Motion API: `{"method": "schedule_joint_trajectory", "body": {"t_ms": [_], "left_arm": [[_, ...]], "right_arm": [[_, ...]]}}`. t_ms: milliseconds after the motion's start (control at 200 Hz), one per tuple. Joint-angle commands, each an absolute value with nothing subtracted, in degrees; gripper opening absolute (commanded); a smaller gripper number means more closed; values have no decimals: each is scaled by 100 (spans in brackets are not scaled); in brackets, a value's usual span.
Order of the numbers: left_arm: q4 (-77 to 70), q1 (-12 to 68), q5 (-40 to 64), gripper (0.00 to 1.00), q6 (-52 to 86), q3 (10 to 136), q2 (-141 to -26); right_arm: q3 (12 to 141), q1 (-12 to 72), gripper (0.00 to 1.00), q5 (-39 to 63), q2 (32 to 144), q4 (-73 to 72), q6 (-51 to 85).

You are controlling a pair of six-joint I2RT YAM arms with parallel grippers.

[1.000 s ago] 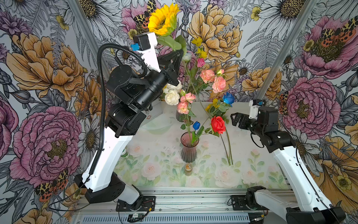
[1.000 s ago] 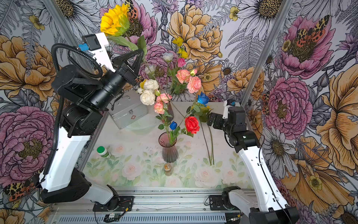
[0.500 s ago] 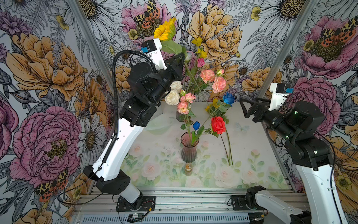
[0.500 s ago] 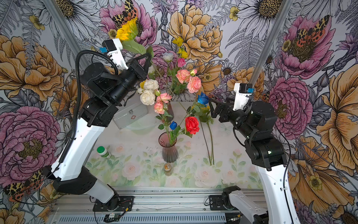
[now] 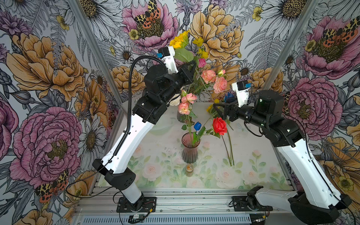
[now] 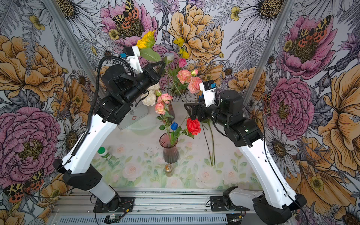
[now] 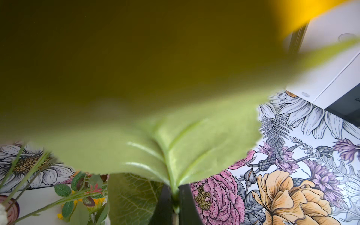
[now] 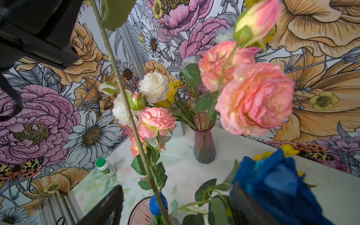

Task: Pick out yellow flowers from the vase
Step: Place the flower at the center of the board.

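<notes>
My left gripper (image 5: pixel 192 65) is raised high at the back and shut on the stem of a yellow sunflower (image 5: pixel 179 40). In the left wrist view the fingers (image 7: pixel 163 204) pinch the green stem under a big leaf (image 7: pixel 175 140) that blocks most of the view. The long stem (image 8: pixel 134 124) slants down between the open fingers of my right gripper (image 8: pixel 175 210), touching neither. In both top views the right gripper (image 5: pixel 218 111) (image 6: pixel 190 111) hovers above the front vase (image 5: pixel 190 148). Small yellow sprays (image 5: pixel 200 46) stand in the back vase (image 8: pixel 204 140).
The front vase holds a red rose (image 5: pixel 220 125), a blue bud (image 5: pixel 197 125) and pink roses (image 5: pixel 187 102). Two green stems (image 5: pixel 229 148) lie on the table at the right. A green-capped bottle (image 6: pixel 104 153), a small jar (image 5: pixel 189 167) and a metal case (image 6: pixel 134 116) stand nearby.
The left arm has carried the sunflower right and lower. The right arm rose and swung left, bringing its jaws around the stem while they narrowed slightly.
</notes>
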State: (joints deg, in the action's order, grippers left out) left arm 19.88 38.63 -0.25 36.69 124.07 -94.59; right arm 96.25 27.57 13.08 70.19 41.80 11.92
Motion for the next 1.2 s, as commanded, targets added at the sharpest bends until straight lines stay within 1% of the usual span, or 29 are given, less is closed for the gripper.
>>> {"method": "schedule_joint_trajectory", "body": {"t_ms": [0,70,270,425,655,716,826,976,986,1031,1086,1106,1136,1156,1176,1196], "left_arm": [[1934,4013,280,0,3747,12234,-9431],[1934,4099,280,0,3720,12138,-9427],[1933,4175,365,0,3765,11914,-9413],[1933,4236,427,0,3782,11868,-9412],[1925,4254,534,0,3778,11830,-9450],[1925,4260,561,0,3773,11821,-9463],[1948,4304,458,0,3506,11804,-9474],[1999,4350,328,0,3159,11747,-9448],[1997,4350,326,2,3141,11743,-9448],[1995,4359,354,19,3075,11726,-9444],[1998,4368,390,45,2974,11720,-9444],[2004,4376,399,56,2929,11708,-9444],[2004,4381,427,77,2863,11699,-9433],[2004,4384,446,89,2821,11699,-9423],[2012,4385,468,95,2773,11703,-9415],[2031,4390,495,98,2714,11703,-9403]], "right_arm": [[9937,2920,84,927,7122,4260,902],[9971,2986,81,856,7223,4272,872],[9992,3146,66,639,7359,4272,805],[10003,3190,53,551,7416,4272,786],[10071,3261,27,448,7476,4284,771],[10064,3279,18,437,7475,4282,764],[10071,3305,0,362,7471,4290,746],[10039,3333,0,230,7427,4298,713],[10035,3331,0,227,7416,4298,708],[10028,3331,0,198,7389,4307,690],[10017,3338,0,170,7356,4308,685],[10005,3331,0,167,7342,4309,678],[10004,3331,0,167,7310,4316,669],[10004,3331,0,155,7305,4320,668],[9998,3331,0,139,7279,4316,660],[9993,3331,0,132,7262,4315,660]]}}
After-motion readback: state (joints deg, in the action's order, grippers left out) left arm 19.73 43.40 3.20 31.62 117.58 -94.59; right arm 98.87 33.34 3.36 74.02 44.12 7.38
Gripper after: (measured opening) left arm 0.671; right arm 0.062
